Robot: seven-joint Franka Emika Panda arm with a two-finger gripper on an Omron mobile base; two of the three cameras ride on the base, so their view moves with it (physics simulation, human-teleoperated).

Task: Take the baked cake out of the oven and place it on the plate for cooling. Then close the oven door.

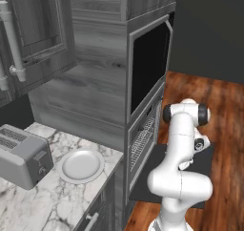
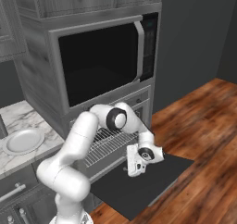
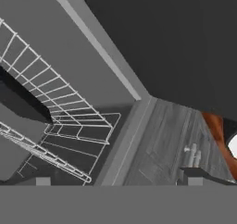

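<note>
Hanging over the lowered oven door (image 2: 139,183), the hand (image 2: 133,168) is spread wide and grips nothing. The oven (image 2: 109,144) stands open with its wire racks (image 2: 104,149) showing; the plate (image 1: 80,165) sits bare on the bench (image 1: 43,201) beside the toaster (image 1: 21,154)
</note>
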